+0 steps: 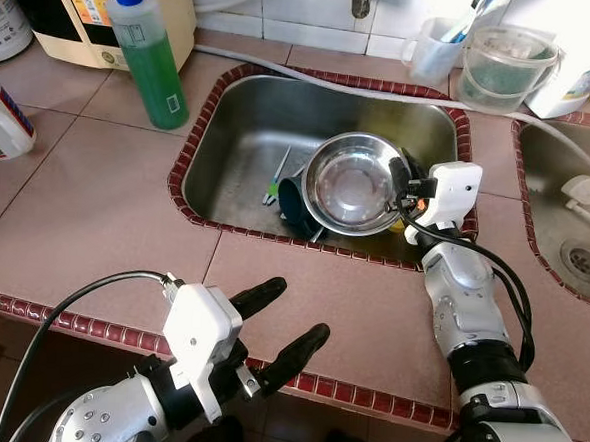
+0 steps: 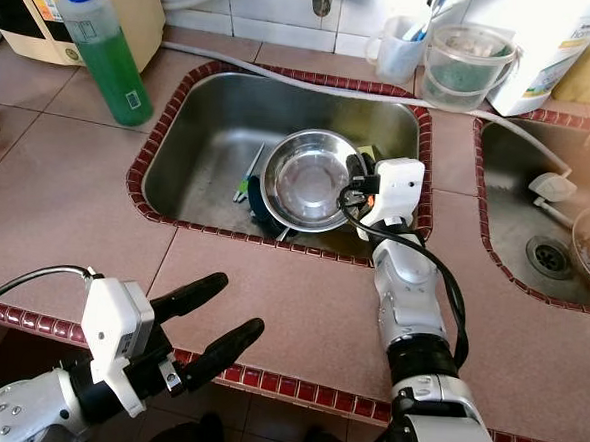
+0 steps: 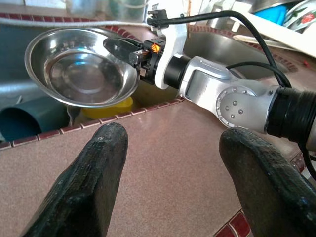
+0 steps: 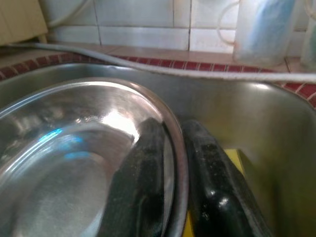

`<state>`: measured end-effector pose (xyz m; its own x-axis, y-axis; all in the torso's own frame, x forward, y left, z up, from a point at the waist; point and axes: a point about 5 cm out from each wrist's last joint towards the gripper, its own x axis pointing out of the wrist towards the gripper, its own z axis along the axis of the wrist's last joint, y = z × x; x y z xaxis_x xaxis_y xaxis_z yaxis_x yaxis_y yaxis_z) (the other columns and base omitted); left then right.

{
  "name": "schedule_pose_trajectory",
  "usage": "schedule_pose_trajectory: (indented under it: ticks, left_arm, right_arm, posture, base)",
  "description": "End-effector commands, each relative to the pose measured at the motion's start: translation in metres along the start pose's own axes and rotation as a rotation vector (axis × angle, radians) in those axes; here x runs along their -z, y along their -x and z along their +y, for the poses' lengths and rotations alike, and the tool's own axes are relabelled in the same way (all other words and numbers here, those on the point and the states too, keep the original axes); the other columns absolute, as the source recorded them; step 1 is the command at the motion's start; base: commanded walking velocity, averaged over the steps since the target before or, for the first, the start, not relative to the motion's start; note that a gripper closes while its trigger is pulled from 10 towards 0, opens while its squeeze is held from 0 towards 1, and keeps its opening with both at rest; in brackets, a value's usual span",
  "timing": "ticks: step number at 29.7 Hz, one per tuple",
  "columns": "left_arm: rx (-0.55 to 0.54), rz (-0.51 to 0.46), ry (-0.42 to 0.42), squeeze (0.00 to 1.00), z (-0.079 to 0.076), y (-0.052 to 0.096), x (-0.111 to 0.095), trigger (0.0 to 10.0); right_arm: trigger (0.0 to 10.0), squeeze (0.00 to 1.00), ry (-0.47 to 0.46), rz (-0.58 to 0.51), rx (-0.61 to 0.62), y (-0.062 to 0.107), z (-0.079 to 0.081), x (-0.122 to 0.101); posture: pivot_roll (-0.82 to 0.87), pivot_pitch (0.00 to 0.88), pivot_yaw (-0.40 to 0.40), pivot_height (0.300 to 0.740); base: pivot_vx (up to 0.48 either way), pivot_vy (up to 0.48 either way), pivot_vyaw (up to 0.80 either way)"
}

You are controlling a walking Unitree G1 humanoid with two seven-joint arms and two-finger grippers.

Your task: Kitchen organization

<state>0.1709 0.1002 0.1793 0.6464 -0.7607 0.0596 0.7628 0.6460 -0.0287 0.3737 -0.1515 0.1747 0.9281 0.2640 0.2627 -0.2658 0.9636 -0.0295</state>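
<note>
A shiny steel bowl (image 1: 349,182) is held tilted over the steel sink (image 1: 243,118). My right gripper (image 1: 403,181) is shut on the bowl's right rim, one finger (image 4: 138,187) inside and the other outside. Under the bowl lie a dark blue cup (image 1: 291,205), some cutlery (image 1: 278,176) and something yellow (image 3: 106,107). My left gripper (image 1: 280,328) hovers open over the counter's front edge, nothing between its fingers (image 3: 84,187).
A green soap bottle (image 1: 147,54) stands left of the sink. A white hose (image 1: 314,77) runs along the sink's back rim. Clear plastic tubs (image 1: 505,66) and a cup with brushes (image 1: 436,44) stand behind. A second sink (image 1: 577,198) lies to the right.
</note>
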Motion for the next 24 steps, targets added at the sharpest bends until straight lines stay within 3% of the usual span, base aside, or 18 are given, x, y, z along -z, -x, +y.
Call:
schedule_pose_trajectory:
  ticks: [1, 13, 14, 15, 16, 24]
  left_arm:
    - [0.018, -0.001, 0.007, 0.00, -0.0065, 0.0014, -0.0023, 10.0]
    - [-0.006, -0.013, 0.019, 0.00, -0.0084, -0.0005, -0.0046, 10.0]
    - [-0.006, -0.013, 0.019, 0.00, -0.0085, -0.0006, -0.0047, 10.0]
    - [-0.007, -0.013, 0.019, 0.00, -0.0084, -0.0007, -0.0049, 10.0]
    - [-0.007, -0.013, 0.019, 0.00, -0.0086, -0.0006, -0.0048, 10.0]
    - [-0.007, -0.012, 0.019, 0.00, -0.0083, -0.0007, -0.0051, 10.0]
  right_arm:
    - [10.0, 0.00, -0.027, -0.004, -0.001, -0.0010, 0.0004, 0.0007]
    - [10.0, 0.00, -0.086, 0.033, -0.014, -0.0093, 0.0013, 0.0041]
    - [10.0, 0.24, -0.093, 0.033, -0.014, -0.0098, 0.0011, 0.0039]
    - [10.0, 0.81, -0.100, 0.033, -0.014, -0.0102, 0.0009, 0.0039]
    - [10.0, 1.00, -0.102, 0.032, -0.016, -0.0102, 0.0009, 0.0040]
    - [10.0, 1.00, -0.128, 0.033, -0.020, -0.0104, -0.0009, 0.0046]
  posture:
    - [-0.04, 0.304, 0.022, 0.740]
    - [-0.04, 0.310, 0.015, 0.740]
    - [-0.04, 0.310, 0.015, 0.740]
    - [-0.04, 0.310, 0.015, 0.740]
    - [-0.04, 0.306, 0.009, 0.740]
    - [-0.04, 0.306, 0.009, 0.740]
  base:
    - [0.000, 0.000, 0.00]
    - [0.000, 0.000, 0.00]
    - [0.000, 0.000, 0.00]
    - [0.000, 0.000, 0.00]
    - [0.000, 0.000, 0.00]
    - [0.000, 0.000, 0.00]
